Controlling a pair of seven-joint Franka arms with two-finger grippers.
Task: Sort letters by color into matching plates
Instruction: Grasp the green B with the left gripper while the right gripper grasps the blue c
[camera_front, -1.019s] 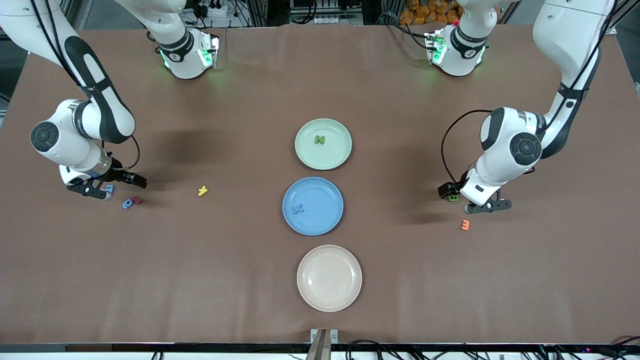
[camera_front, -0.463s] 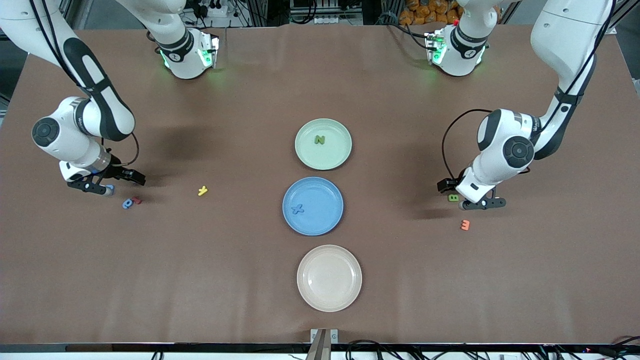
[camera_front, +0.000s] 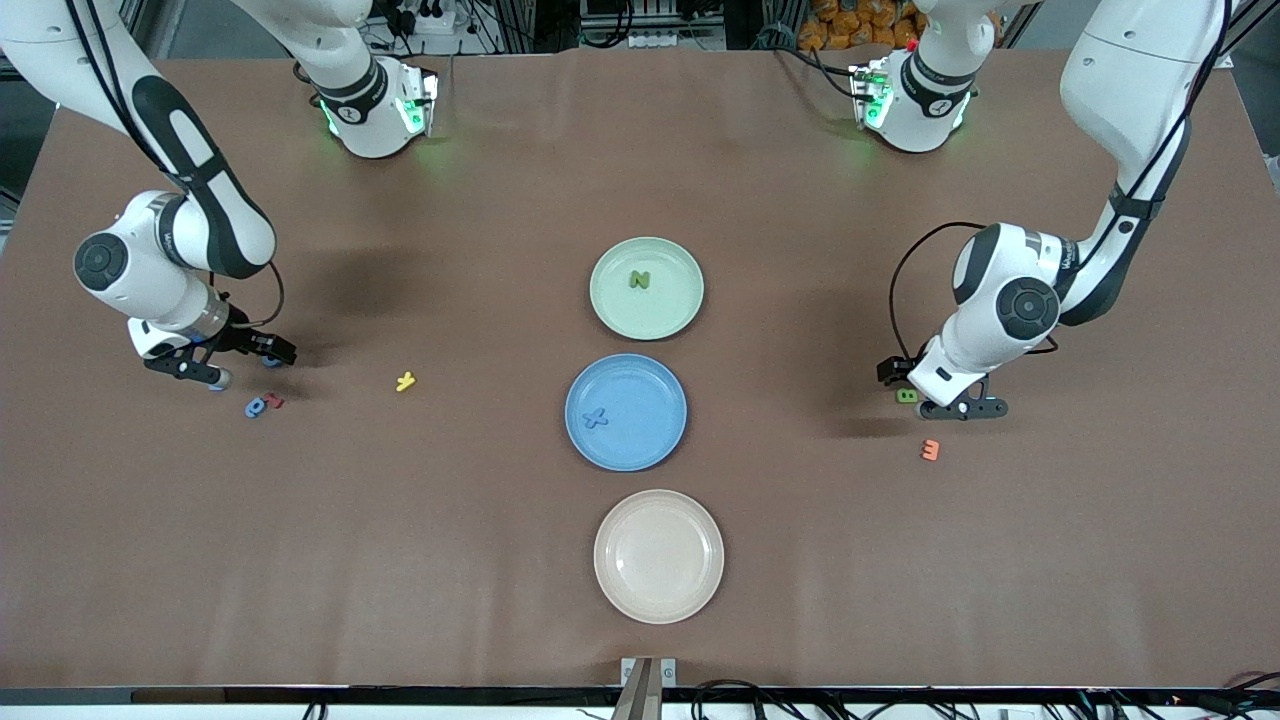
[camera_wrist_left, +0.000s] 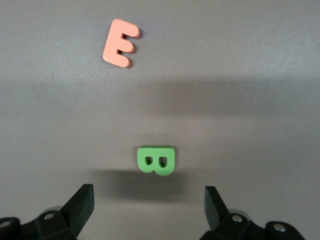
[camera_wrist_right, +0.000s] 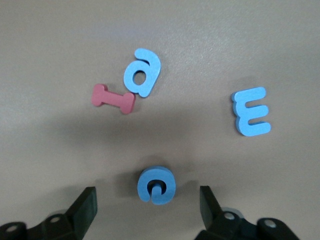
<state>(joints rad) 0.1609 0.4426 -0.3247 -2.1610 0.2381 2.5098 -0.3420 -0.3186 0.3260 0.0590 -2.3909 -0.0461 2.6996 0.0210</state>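
Green plate (camera_front: 646, 288) is holding a green N (camera_front: 639, 280); blue plate (camera_front: 626, 412) is holding a blue X (camera_front: 596, 419). Left gripper (camera_front: 932, 392) is sitting low at the table with jaws standing wide, green B (camera_wrist_left: 156, 160) lying between them just ahead of the fingertips, orange E (camera_wrist_left: 121, 42) well past it. Right gripper (camera_front: 225, 362) is likewise low, jaws wide, a blue e (camera_wrist_right: 156, 185) lying between its fingers (camera_wrist_right: 82, 210); blue a (camera_wrist_right: 142, 72) touching red I (camera_wrist_right: 113, 98) ahead, blue E (camera_wrist_right: 251, 111) off to one side.

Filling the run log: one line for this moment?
left gripper: open over green B | right gripper: open over blue letter
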